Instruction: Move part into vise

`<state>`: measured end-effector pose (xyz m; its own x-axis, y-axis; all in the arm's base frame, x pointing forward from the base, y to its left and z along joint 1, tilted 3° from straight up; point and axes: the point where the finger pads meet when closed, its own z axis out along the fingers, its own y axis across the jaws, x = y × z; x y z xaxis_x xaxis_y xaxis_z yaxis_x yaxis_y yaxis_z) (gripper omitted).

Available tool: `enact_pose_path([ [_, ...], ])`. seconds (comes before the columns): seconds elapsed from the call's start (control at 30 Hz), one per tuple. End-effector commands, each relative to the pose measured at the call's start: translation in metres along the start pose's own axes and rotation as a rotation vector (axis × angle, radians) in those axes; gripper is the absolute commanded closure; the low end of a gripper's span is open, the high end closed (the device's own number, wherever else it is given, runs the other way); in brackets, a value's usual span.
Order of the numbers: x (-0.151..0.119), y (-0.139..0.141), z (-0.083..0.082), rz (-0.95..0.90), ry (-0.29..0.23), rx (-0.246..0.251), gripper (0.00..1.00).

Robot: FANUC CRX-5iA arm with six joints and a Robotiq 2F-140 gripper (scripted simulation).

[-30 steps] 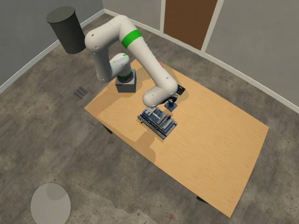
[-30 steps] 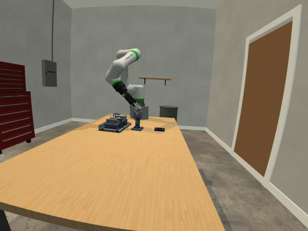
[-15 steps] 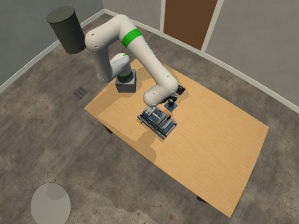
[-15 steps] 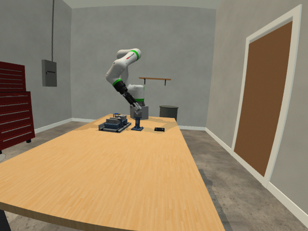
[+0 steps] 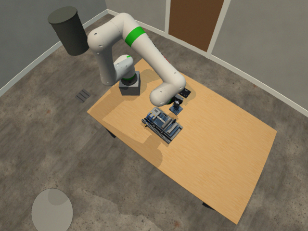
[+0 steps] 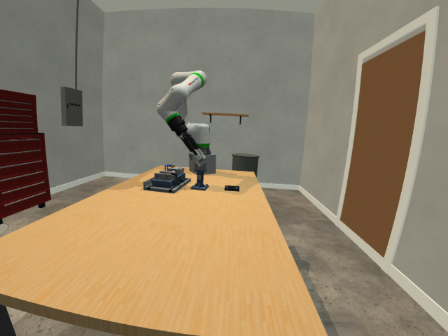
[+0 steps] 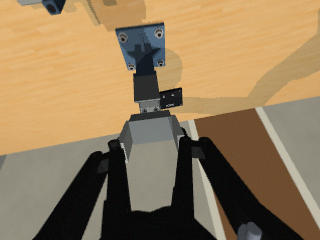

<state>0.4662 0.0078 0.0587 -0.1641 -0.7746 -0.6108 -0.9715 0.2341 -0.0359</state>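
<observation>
My gripper (image 7: 151, 125) is shut on the part (image 7: 151, 150), a grey block held between the two black fingers. It hangs tilted just above the V-block (image 7: 146, 92), a dark post on a blue base plate (image 7: 141, 45); I cannot tell whether the part touches the V-block. In the exterior view the gripper (image 6: 199, 155) and part sit at the top of the V-block (image 6: 199, 177). The vise (image 5: 162, 124) stands open on the table, left of the V-block (image 5: 176, 108). The black infeed plate (image 5: 185, 93) lies empty behind the V-block; it also shows in the wrist view (image 7: 171, 98).
The robot base (image 5: 129, 85) stands at the table's far corner. A dark bin (image 5: 68, 30) stands on the floor behind it. A red tool cabinet (image 6: 19, 152) stands by the left wall. The arm's wrist (image 5: 164, 92) hangs over the V-block area.
</observation>
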Motion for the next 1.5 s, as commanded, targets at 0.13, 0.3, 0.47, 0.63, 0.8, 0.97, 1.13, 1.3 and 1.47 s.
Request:
enact_pose_path([
  [0.13, -0.002, 0.000, 0.000, 0.000, 0.063, 0.000, 1.00],
  [0.3, -0.003, 0.000, 0.000, 0.000, 0.111, 0.000, 1.00],
  [0.47, -0.004, 0.000, 0.000, 0.001, 0.142, 0.000, 1.00],
  [0.63, -0.005, 0.000, 0.000, 0.001, 0.196, 0.000, 1.00],
  [0.8, -0.006, 0.000, 0.001, 0.000, 0.252, 0.000, 1.00],
  [0.97, -0.008, 0.000, 0.001, 0.000, 0.298, 0.000, 1.00],
  [1.13, -0.009, 0.000, 0.001, 0.001, 0.344, 0.000, 1.00],
  [1.3, -0.010, 0.000, 0.002, 0.000, 0.399, 0.000, 1.00],
  [1.47, -0.011, 0.000, 0.002, 0.000, 0.453, 0.000, 1.00],
])
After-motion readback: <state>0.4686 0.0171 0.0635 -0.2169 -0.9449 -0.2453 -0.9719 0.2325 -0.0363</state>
